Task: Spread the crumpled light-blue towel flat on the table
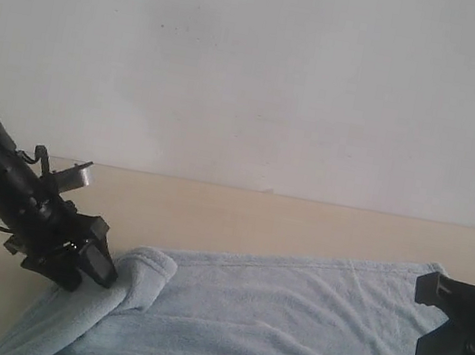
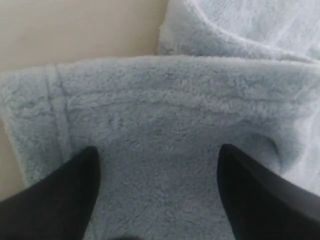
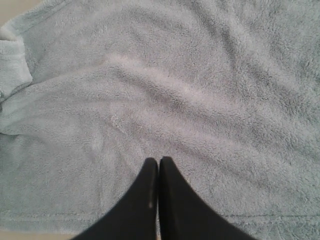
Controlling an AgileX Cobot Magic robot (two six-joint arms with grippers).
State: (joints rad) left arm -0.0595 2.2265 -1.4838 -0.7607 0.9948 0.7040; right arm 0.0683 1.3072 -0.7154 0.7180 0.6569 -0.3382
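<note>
A white speckled wall fills the upper half of the exterior view, and below it runs the pale beige desk. The light-blue towel lies on the near part of the desk, reaching from the lower left to the right edge of that view. Most of it is laid out with shallow wrinkles, but its left end is folded over into a raised, rounded ridge. The left claw sits at that ridge. In the left wrist view its fingers are released and spread wide over the towel's stitched hem, with nothing gripped between them. The right claw is over the rumpled right part of the towel. It is clenched, tips pressed together with no cloth between them.
</note>
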